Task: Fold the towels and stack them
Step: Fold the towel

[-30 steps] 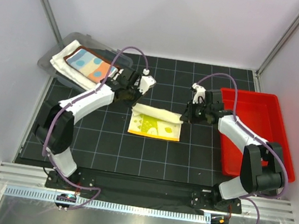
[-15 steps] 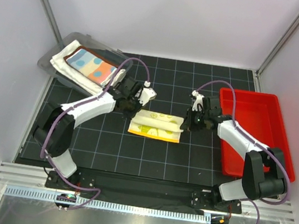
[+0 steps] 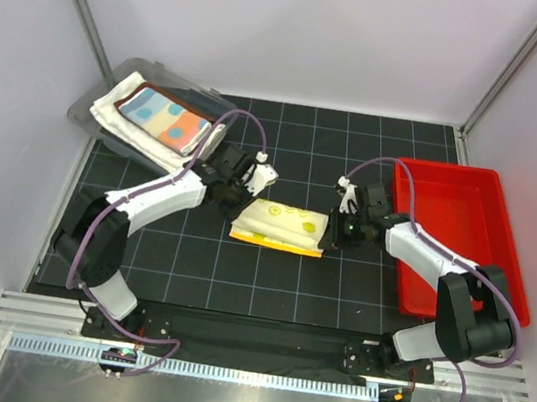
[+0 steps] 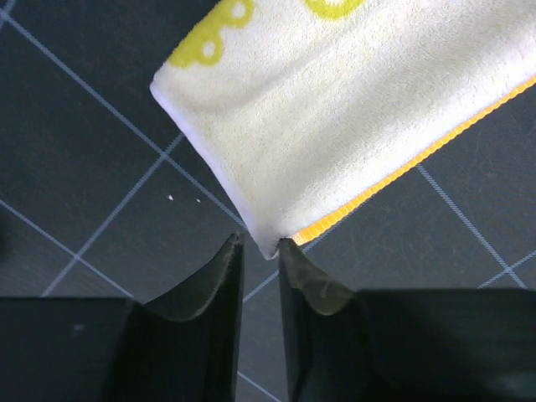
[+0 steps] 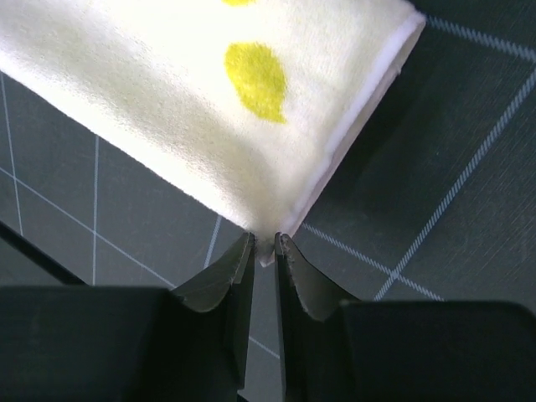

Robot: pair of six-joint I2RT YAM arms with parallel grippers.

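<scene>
The fingers (image 4: 209, 289) of the left gripper (image 4: 260, 245) stand a narrow slit apart, with one corner of the yellow towel (image 4: 352, 109) sitting right between their tips. I cannot tell whether they press it or merely flank it. The right gripper (image 5: 264, 244) shows much the same: its fingers (image 5: 222, 285) are a thin gap apart, and a white-hemmed corner of that towel is lodged at the tips (grip or no grip, I cannot tell).

The towel lies folded flat near the middle of the bench (image 3: 189, 260), long side running left to right, the left gripper at its near-left corner and the right gripper at its near-right one.

At the bench's far-left corner a clear tray (image 3: 85, 111) holds a stack: the light-blue dotted towel (image 3: 165, 117) on top and the cream-white towel (image 3: 117, 118) beneath. A red bin (image 3: 471, 196) sits along the right edge.
</scene>
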